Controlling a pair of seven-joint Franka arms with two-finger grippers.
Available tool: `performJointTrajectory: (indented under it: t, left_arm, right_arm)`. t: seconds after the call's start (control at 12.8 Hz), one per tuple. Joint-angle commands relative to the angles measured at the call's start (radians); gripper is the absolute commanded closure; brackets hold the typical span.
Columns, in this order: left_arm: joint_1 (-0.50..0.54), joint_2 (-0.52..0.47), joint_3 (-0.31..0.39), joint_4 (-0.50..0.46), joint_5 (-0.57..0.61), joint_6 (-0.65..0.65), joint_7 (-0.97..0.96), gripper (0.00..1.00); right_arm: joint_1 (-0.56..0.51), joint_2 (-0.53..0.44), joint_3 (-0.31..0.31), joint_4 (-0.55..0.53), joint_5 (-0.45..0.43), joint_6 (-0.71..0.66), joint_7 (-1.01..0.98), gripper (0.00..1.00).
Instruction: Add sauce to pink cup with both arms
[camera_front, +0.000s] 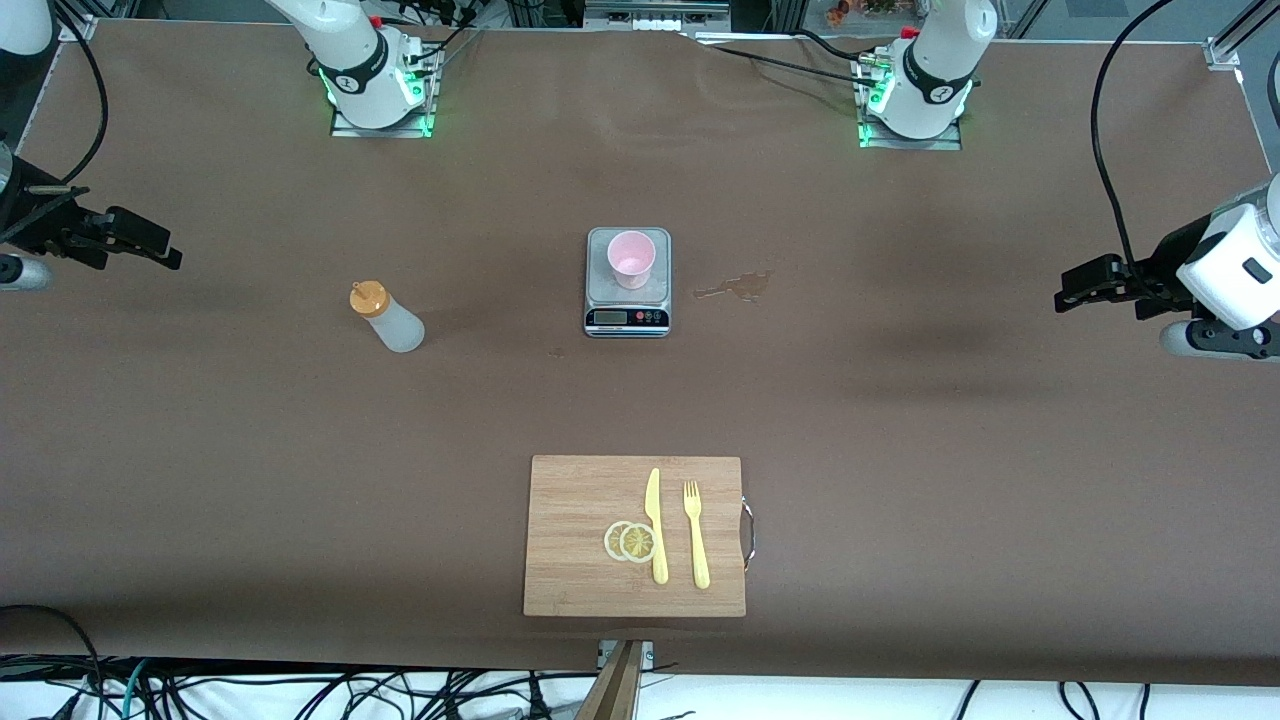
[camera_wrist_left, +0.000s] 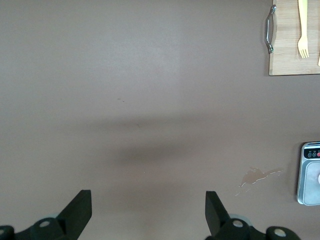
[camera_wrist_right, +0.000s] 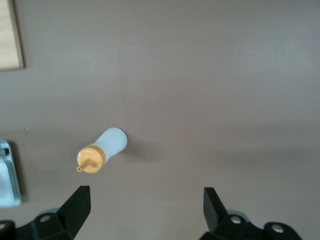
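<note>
Nearest us lies the cutting board (camera_front: 634, 536). Our sauce (camera_front: 388, 318) stands toward the right arm's end; the pink cup (camera_front: 631, 258) sits on the scale (camera_front: 627, 282). Left gripper (camera_front: 1085, 285) and right gripper (camera_front: 140, 240) hover wide open, empty. A sideways nudge could topple the bottle.
</note>
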Motion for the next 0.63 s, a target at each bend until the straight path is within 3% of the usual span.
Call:
performJointTrajectory:
  t: [0.0,0.55]
  left_arm:
    - [0.001,0.012,-0.003,0.027,0.02,-0.015,0.002,0.0]
    - [0.001,0.012,-0.003,0.028,0.02,-0.015,0.002,0.0]
  right_arm:
    - [-0.019,-0.018,0.09,0.014,-0.04,-0.02,0.147,0.0]
    - [-0.002,0.007,0.093,0.051,-0.087,-0.028,0.153,0.0]
